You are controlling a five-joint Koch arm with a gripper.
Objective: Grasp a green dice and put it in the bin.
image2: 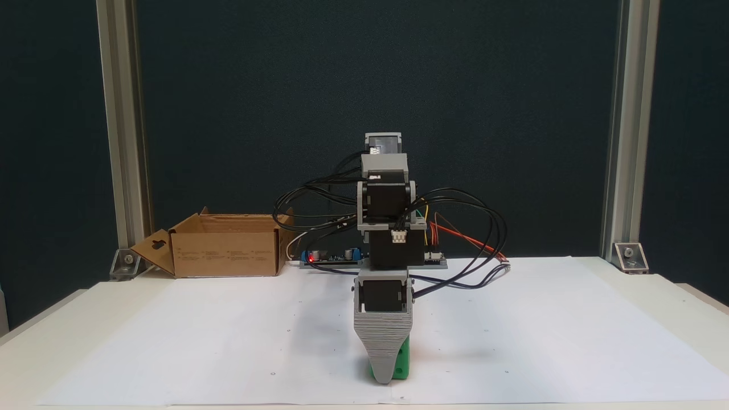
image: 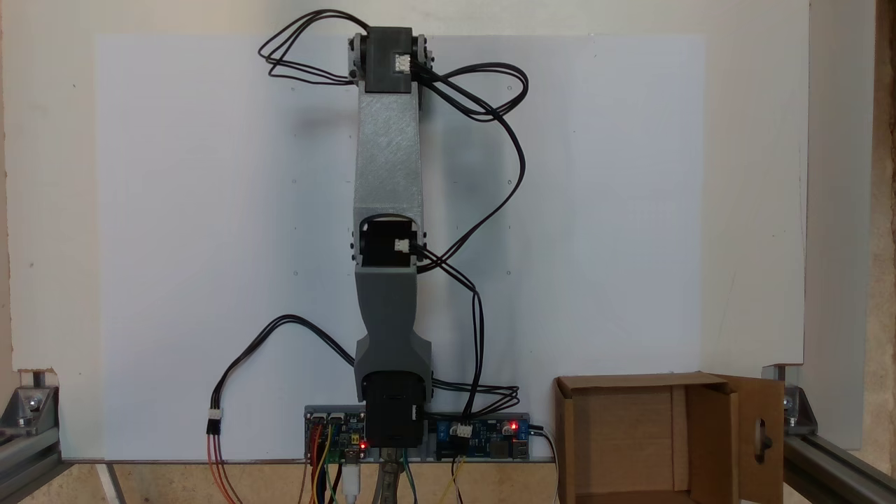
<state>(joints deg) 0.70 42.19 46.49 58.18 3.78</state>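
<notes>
Fixed view from above: one arm (image: pixel 387 231) stretched straight up the picture from its base at the bottom edge of the white sheet (image: pixel 210 245). Sheet bare on both sides of the arm, wide open room left and right. Black cables loop off the arm to the right and upper left. One cardboard box (image: pixel 630 448), top open, sits at the bottom right corner overlapping the sheet, right of the two electronics boards (image: pixel 483 430); its right flap carries a keyhole cut-out (image: pixel 761 439). Aluminium rails at both bottom corners.

Fixed view from the front: arm faces the camera, folded down so that the gripper (image2: pixel 385 373) reaches the sheet near the front edge. One green dice (image2: pixel 402 359) on the sheet right at the gripper tip, showing to the right of and behind the grey jaw; one face with pips is visible. The jaws line up one behind the other from here, so I cannot tell whether they are spread or pinching the dice. Box count: one (image2: pixel 228 250), back left, well apart from the dice, keyhole flap hanging out to the left. Open sheet between box and gripper. Two upright aluminium posts, one on each side.
</notes>
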